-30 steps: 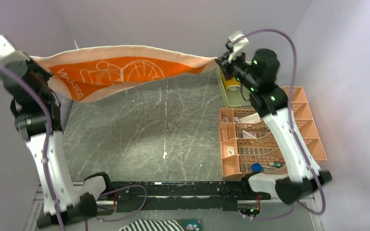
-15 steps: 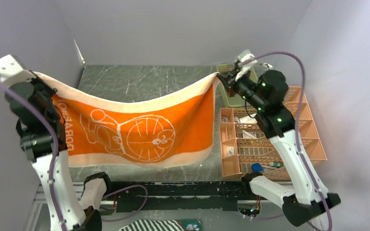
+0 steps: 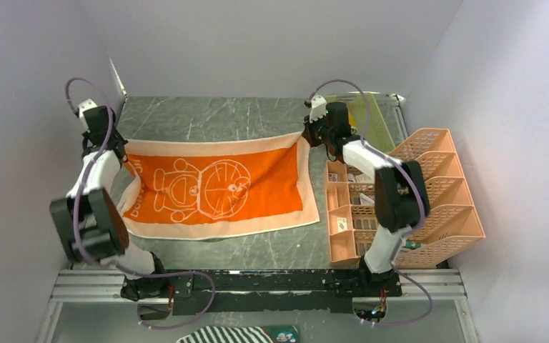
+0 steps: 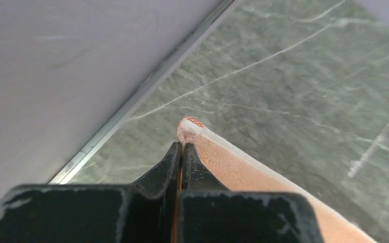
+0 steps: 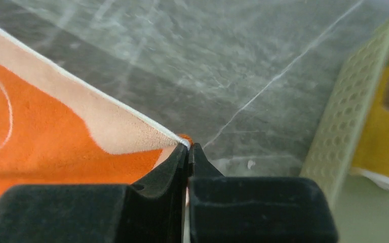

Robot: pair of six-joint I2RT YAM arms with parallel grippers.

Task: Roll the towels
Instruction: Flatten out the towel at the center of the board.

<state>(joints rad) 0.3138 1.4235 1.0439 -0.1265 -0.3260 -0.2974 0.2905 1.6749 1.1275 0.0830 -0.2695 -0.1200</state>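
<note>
The orange towel (image 3: 221,189), cream-bordered with a white cartoon-cat outline, is being laid down on the grey marbled table (image 3: 221,118), its far edge still held up. My left gripper (image 3: 119,148) is low at the towel's far left corner and shut on it. In the left wrist view the cream corner (image 4: 190,126) sticks out past the closed left gripper (image 4: 182,146). My right gripper (image 3: 306,136) is shut on the far right corner. Its wrist view shows the right gripper (image 5: 188,147) pinching the towel's border (image 5: 121,131). Something mustard-yellow (image 5: 385,126) lies in the pale green basket (image 5: 339,111); I cannot tell if it is a towel.
A peach-coloured organiser tray (image 3: 400,204) with small items stands just right of the towel. The pale green basket (image 3: 372,118) sits at the back right. Walls close in on the left and the back. A black-and-white striped cloth (image 3: 236,334) lies below the arm bases.
Both arms have swung forward and down with the towel, which hung stretched in the air between them. Its near part now lies on the table, its far edge still held above it, corners still gripped.
</note>
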